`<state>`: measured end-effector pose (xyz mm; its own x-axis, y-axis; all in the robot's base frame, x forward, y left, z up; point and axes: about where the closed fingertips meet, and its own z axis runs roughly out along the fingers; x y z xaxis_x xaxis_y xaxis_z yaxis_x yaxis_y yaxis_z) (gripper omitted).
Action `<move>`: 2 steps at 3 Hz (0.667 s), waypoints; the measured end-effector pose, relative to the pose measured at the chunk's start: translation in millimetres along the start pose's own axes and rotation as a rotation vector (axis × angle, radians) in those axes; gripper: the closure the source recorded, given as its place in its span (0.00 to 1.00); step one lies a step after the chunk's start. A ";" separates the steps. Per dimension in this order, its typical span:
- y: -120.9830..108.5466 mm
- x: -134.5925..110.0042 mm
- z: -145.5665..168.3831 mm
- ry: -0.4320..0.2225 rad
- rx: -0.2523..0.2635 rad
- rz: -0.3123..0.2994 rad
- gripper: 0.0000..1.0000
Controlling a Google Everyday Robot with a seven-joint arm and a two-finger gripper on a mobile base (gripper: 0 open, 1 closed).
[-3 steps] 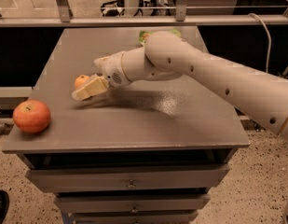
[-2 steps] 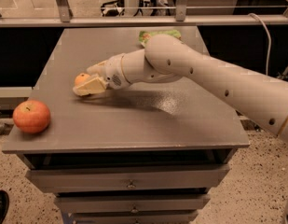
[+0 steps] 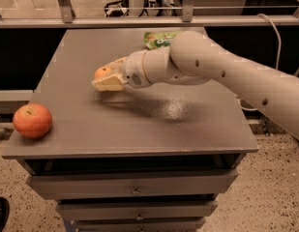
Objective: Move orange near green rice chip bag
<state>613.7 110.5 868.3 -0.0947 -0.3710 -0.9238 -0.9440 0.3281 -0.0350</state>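
Note:
The orange is small and yellow-orange. It sits between the cream fingers of my gripper, which is shut on it and holds it above the grey table, left of centre. The green rice chip bag lies at the table's far edge; my white arm hides its right part. The gripper with the orange is in front of the bag and to its left, still a good way from it.
A larger red-orange apple sits at the table's front left corner. The table is a cabinet with drawers below. A metal rail runs behind the far edge.
My gripper has lifted the orange and carried it right and toward the far edge, closer to the green bag. The apple has not moved.

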 end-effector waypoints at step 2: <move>-43.5 -1.9 -133.6 0.009 0.241 -0.039 1.00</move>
<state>612.7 -19.0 922.6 -0.0640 -0.3948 -0.9165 -0.8444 0.5109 -0.1611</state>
